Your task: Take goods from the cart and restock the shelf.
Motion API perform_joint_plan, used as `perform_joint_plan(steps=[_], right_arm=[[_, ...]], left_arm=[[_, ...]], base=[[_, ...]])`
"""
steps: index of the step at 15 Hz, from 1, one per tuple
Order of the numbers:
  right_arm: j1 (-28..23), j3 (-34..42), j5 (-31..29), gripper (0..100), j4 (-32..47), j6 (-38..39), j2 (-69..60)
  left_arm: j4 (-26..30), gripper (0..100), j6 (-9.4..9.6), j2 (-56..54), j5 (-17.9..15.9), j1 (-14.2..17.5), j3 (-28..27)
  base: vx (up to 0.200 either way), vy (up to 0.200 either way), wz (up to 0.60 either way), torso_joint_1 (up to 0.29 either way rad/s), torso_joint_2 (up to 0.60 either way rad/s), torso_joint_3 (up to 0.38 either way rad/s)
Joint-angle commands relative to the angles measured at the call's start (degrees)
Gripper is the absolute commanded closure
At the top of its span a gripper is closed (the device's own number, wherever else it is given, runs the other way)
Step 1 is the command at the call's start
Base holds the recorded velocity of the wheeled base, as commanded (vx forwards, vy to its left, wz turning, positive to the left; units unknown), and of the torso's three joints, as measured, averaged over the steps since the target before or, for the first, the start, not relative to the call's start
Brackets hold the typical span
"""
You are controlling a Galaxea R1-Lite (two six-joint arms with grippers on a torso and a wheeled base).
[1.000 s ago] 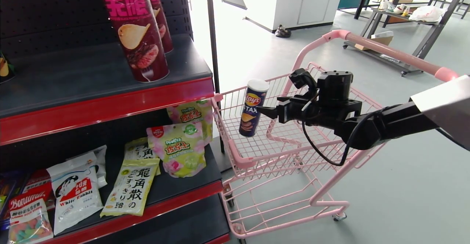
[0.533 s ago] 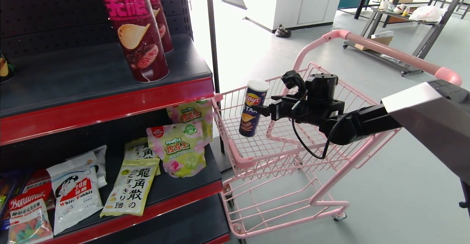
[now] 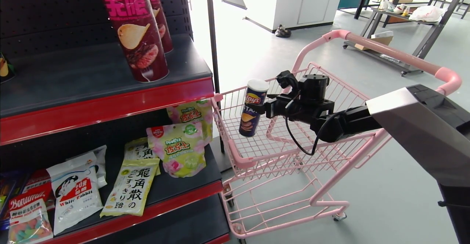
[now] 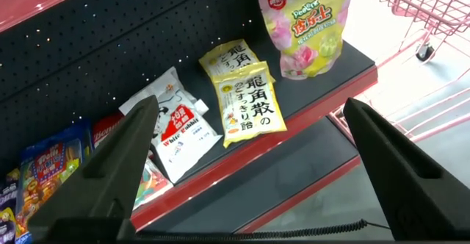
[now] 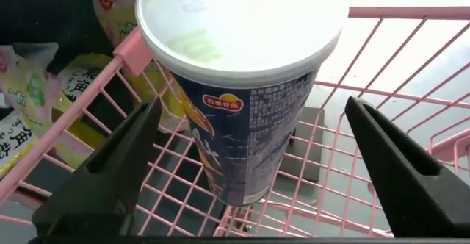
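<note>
A dark blue chip can [image 3: 253, 108] with a white lid stands slightly tilted in the front corner of the pink cart [image 3: 237, 158]. My right gripper [image 3: 256, 108] is level with the can's middle, open, one finger on each side of it. In the right wrist view the can [image 5: 246, 119] sits between the spread fingers [image 5: 110, 178] without visible contact. My left gripper [image 4: 251, 104] is open and holds nothing, in front of the lower shelf's snack bags [image 4: 246, 108].
Two tall maroon chip cans [image 3: 136, 34] stand on the upper shelf [image 3: 91, 75], with bare board to their left. Snack bags [image 3: 176, 148] lie on the lower shelf. The cart's handle [image 3: 389, 53] rises behind my right arm. Open floor lies to the right.
My right arm has moved left across the cart basket toward the blue can, and its fingers now straddle the can. The can and cart have not moved.
</note>
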Motion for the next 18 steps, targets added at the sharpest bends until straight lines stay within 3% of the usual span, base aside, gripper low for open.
perform_joint_plan(steps=[1,7,8,14,18], right_arm=[[0.6,-0.8,0.1,0,0.0,0.0,1.1],[1.1,-5.5,0.3,0,0.0,0.0,4.5],[1.2,-5.8,0.3,100,0.0,0.0,4.6],[1.9,-6.7,0.1,100,-0.1,0.4,4.3],[1.8,5.6,-0.3,100,0.1,0.2,-9.2]], left_arm=[[0.0,0,-0.01,0.1,0.1,0.0,0.0],[0.0,0,0.16,0.1,0.1,0.0,0.0],[0.0,0,0.16,0.1,0.2,0.0,0.0],[0.0,0,0.34,0.1,0.2,0.0,0.0],[-0.1,0,0.34,-0.2,0.2,0.0,-0.5]], base=[[0.0,0.0,0.0,0.0,0.0,0.0],[0.0,0.0,0.0,0.0,0.0,0.0],[0.0,0.0,0.0,0.0,0.0,0.0],[0.0,0.0,0.0,0.0,0.0,0.0],[0.0,0.0,0.0,0.0,0.0,0.0]])
